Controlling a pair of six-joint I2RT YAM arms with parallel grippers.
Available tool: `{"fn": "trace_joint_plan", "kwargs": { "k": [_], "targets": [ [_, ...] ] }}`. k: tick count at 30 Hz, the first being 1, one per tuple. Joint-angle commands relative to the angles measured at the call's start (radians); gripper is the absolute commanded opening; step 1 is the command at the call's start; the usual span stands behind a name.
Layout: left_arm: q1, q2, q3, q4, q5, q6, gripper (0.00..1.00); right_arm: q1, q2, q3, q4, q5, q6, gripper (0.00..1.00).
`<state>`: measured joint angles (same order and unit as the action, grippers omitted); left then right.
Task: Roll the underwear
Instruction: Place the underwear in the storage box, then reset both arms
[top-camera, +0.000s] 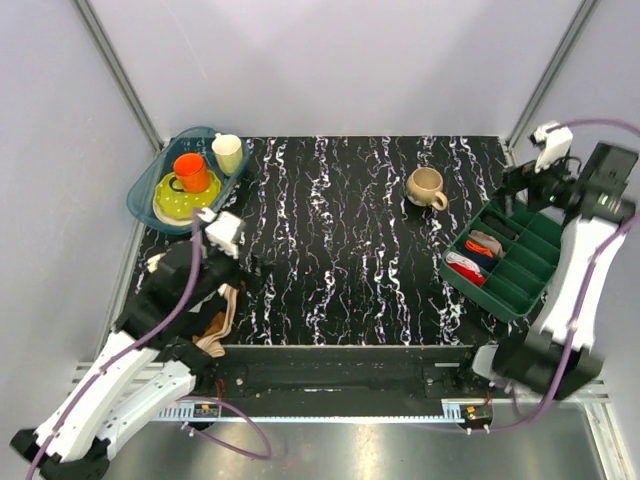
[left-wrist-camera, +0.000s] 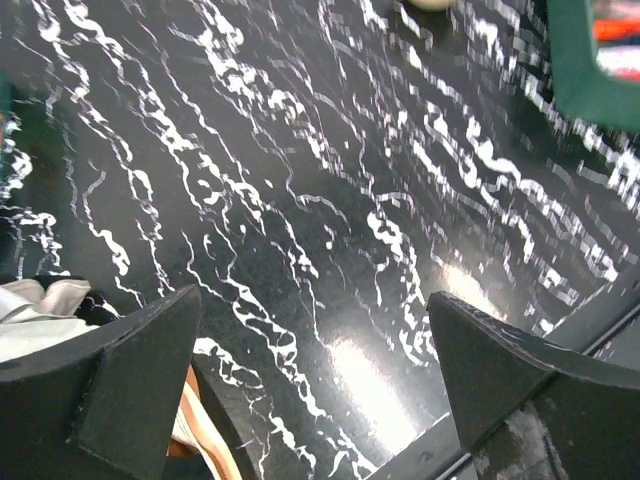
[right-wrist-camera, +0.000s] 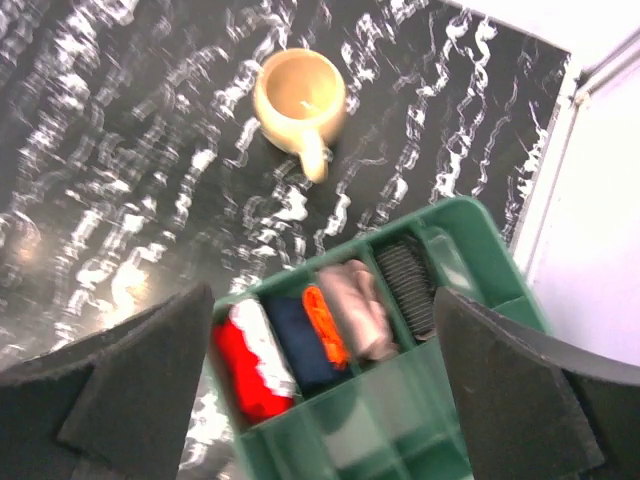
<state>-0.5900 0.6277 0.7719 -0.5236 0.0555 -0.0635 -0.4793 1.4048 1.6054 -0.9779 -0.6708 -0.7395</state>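
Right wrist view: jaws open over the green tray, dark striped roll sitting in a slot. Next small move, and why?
Probably lift the right gripper straight up, clear of the green tray. Its jaws stand open with nothing between them, and the underwear sits rolled in its own compartment beside the beige cloth, so there seems to be nothing left to grip there.

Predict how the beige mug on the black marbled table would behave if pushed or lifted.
The beige mug looks like glazed ceramic: probably rigid, and breakable if dropped. Standing upright on the glossy table, it would likely slide rather than tip. Its side handle may make it swivel.
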Motion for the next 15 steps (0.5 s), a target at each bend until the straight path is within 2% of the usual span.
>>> {"fn": "trace_joint_plan", "kwargs": {
  "k": [1,3,6,15],
  "targets": [
    [0.042,-0.095,0.09,-0.015,0.001,-0.162,0.99,0.008,-0.327,-0.307,0.5,-0.133,0.659,1.0],
    [0.042,-0.114,0.15,-0.048,-0.014,-0.209,0.99,0.008,-0.41,-0.397,0.542,0.009,0.788,1.0],
    [0.042,-0.134,0.214,-0.117,-0.048,-0.234,0.99,0.008,-0.474,-0.362,0.469,0.115,0.835,1.0],
    [0.042,-0.146,0.262,-0.207,-0.051,-0.245,0.99,0.008,-0.491,-0.279,0.397,0.137,0.772,1.0]
  ]
}}
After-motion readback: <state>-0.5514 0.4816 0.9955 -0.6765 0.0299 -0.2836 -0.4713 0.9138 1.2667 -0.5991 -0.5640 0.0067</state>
